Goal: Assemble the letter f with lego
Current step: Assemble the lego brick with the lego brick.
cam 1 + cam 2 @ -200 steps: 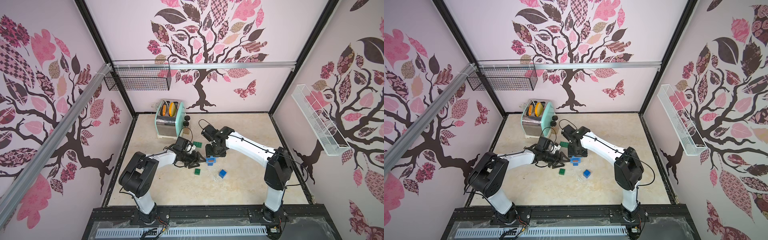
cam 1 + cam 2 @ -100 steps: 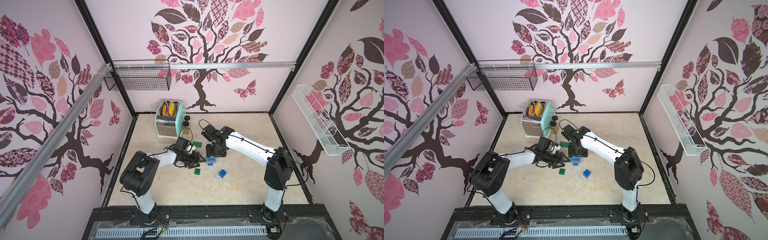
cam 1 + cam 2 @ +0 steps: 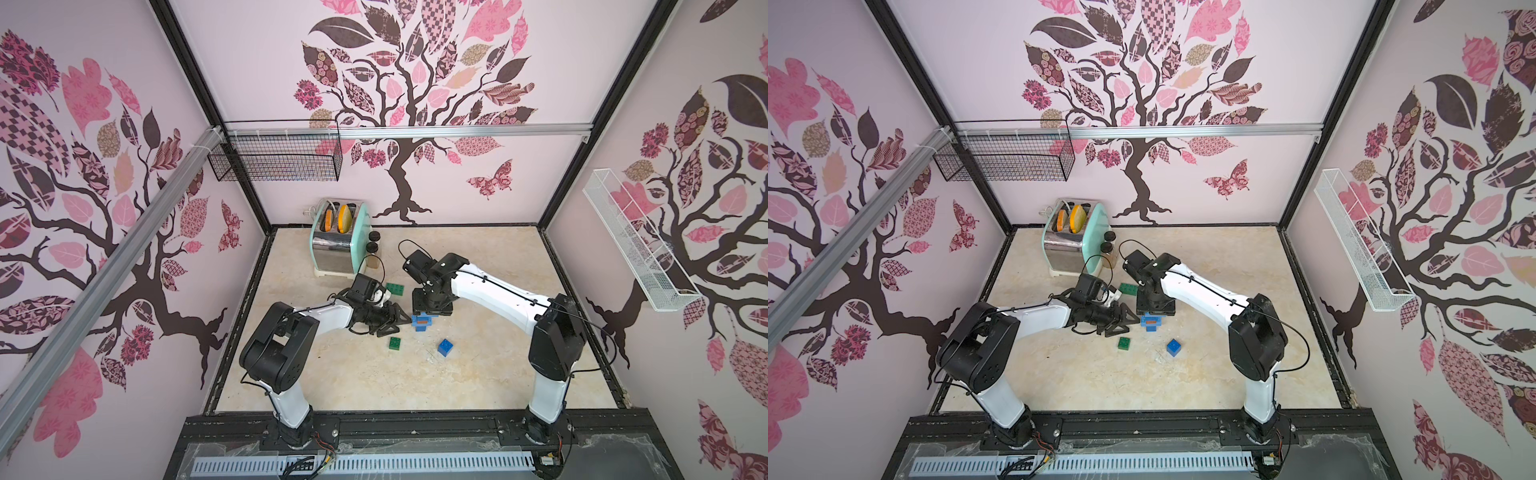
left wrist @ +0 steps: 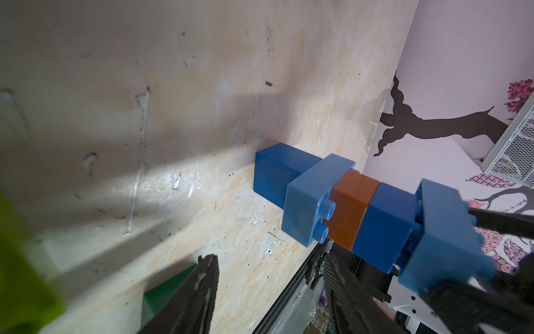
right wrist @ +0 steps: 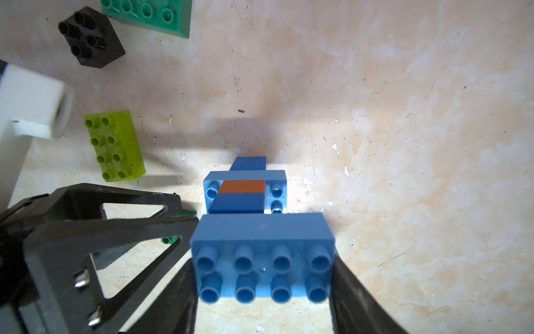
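Observation:
A lego stack stands on the floor in both top views: dark blue at the bottom, then light blue, orange-brown and blue. My right gripper is shut on the top light blue oblong brick by its two ends, pointing straight down. My left gripper lies low beside the stack, open, with only floor between its fingers. It appears left of the stack in a top view.
Loose bricks lie around: green square, blue square, green oblong, lime oblong, black square. The toaster and two jars stand at the back left.

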